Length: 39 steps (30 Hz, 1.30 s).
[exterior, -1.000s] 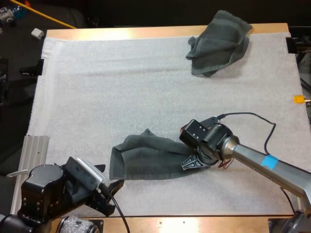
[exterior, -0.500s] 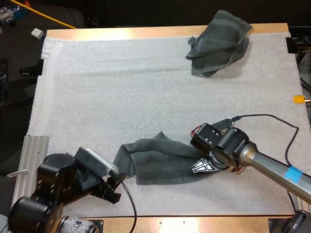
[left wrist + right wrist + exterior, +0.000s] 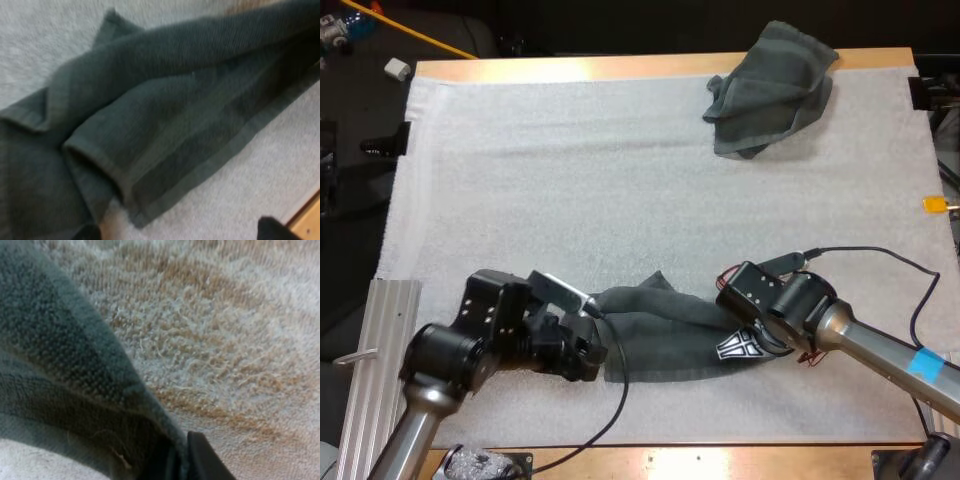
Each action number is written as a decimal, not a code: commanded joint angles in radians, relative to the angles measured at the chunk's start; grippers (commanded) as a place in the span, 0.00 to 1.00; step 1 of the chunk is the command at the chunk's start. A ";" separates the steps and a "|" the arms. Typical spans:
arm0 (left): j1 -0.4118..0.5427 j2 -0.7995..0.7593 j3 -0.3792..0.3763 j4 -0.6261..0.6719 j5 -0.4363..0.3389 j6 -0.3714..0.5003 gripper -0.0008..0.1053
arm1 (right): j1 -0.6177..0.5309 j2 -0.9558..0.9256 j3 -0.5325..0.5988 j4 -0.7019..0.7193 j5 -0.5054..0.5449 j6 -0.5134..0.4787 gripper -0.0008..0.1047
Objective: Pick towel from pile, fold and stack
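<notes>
Right gripper (image 3: 740, 346) clamped on the right end of the towel (image 3: 660, 322), near-centre of the mat (image 3: 570, 180); left gripper (image 3: 592, 348), jaws apart, has just swung in over its left end, so a two-handed spread looks next

Near towel (image 3: 660, 338) dark grey-green; far towel (image 3: 770, 90) same; mat (image 3: 570, 180) white.

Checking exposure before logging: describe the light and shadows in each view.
High view: mat evenly lit, glare on the table's near edge, soft shadow under the right hand. Left wrist view: towel folds go dark, mat bright. Right wrist view: orange cast on the mat, deep shade where the hand pinches the towel.
</notes>
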 commanded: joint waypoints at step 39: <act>-0.041 0.686 0.017 -0.210 0.222 -0.033 0.57 | -0.006 -0.011 0.025 -0.039 -0.021 0.068 0.01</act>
